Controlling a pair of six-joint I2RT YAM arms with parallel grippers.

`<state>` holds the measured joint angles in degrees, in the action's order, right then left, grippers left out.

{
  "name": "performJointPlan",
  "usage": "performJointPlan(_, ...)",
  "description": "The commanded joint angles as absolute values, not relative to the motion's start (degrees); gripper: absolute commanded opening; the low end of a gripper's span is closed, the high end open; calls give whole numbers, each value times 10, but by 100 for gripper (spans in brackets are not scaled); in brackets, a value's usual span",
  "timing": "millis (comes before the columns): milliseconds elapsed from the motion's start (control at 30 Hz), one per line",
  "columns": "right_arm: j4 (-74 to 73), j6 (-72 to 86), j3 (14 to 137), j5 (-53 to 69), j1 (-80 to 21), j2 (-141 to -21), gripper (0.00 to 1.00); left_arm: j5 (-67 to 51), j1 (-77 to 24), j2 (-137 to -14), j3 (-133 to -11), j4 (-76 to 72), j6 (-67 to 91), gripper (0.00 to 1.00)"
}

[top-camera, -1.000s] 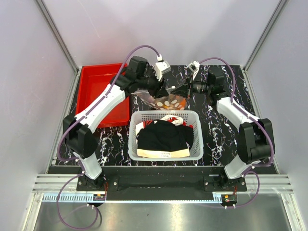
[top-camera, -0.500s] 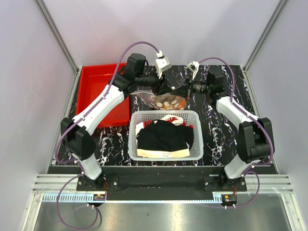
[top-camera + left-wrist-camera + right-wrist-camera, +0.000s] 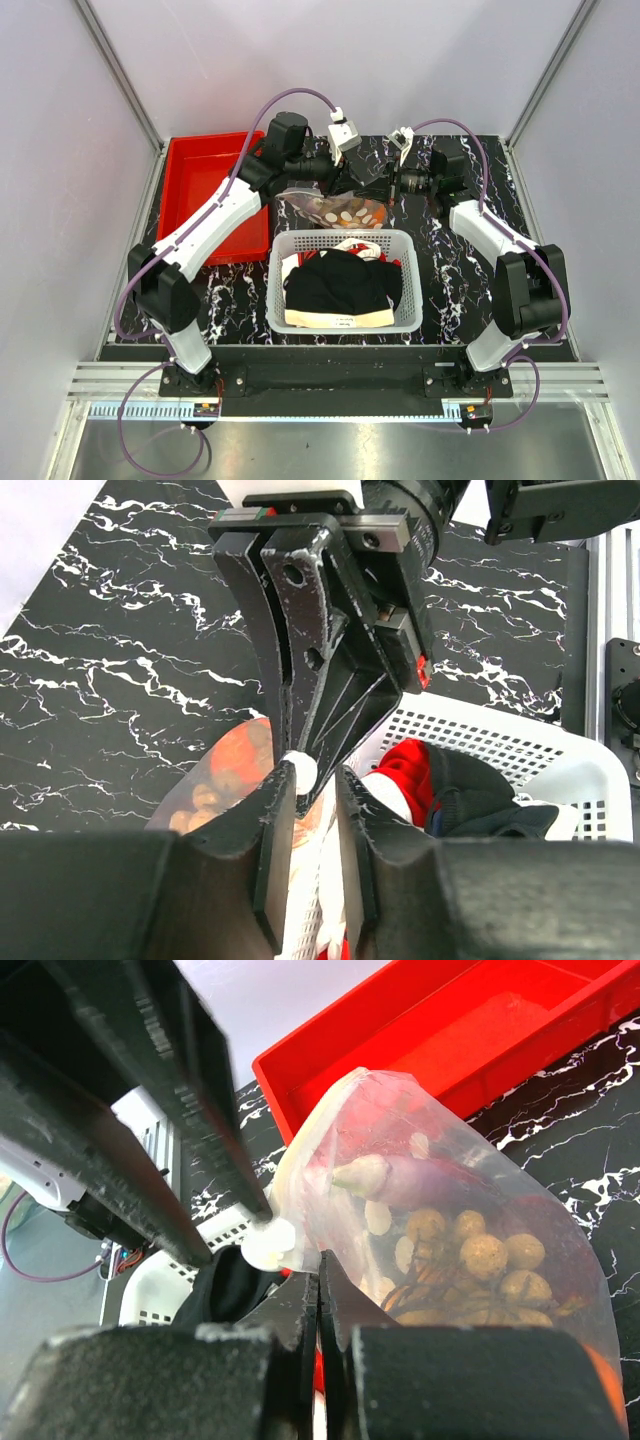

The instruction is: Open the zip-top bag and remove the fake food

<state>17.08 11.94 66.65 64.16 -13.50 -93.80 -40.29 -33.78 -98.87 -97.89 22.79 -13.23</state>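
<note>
top view: the zip-top bag point(image 3: 325, 205) is at the far middle of the black marbled table point(image 3: 450, 270), between the red bin point(image 3: 200, 170) and the right arm and just behind the white mesh basket point(image 3: 274, 300). i cannot tell from here whether it is lifted or resting. the fake food point(image 3: 348, 213) shows through the plastic as pale discs and orange. the left gripper point(image 3: 352, 185) and right gripper point(image 3: 383, 187) meet tip to tip above the bag's right end. the basket holds black and white clothes point(image 3: 335, 282).

left wrist view: the left gripper's 2 fingers reach up from the bottom edge with a narrow gap, and a small white tab point(image 3: 298, 773) at the bag's mouth sits at their tips. the right gripper comes down from above, its fingers closing to a point on that same tab. the bag hangs to the left, orange and brown pieces showing inside. the basket lies to the right, with red cloth point(image 3: 405, 770) at its near corner.

right wrist view: the right gripper's fingers are pressed together on the bag's edge just below the tab. the left gripper's dark fingers slant in from the upper left onto the tab. the bag bulges to the right, holding tan nut-like balls point(image 3: 485, 1255), pale discs and a pink-purple piece point(image 3: 400, 1180). the bin lies behind it.
</note>
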Motion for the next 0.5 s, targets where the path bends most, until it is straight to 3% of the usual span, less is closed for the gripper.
performJointPlan(0,192,134,696,662,-137,-938,0,-410,-338,-995,-1000,203,-140,36)
performJointPlan(33,192,136,697,664,-137,-938,0,-411,-338,-995,-998,204,-140,41)
performJointPlan(200,198,141,696,669,-136,-939,0,-402,-338,-1003,-1001,203,-139,43)
performJointPlan(467,202,146,695,677,-137,-939,0,-383,-338,-1010,-1012,209,-148,1)
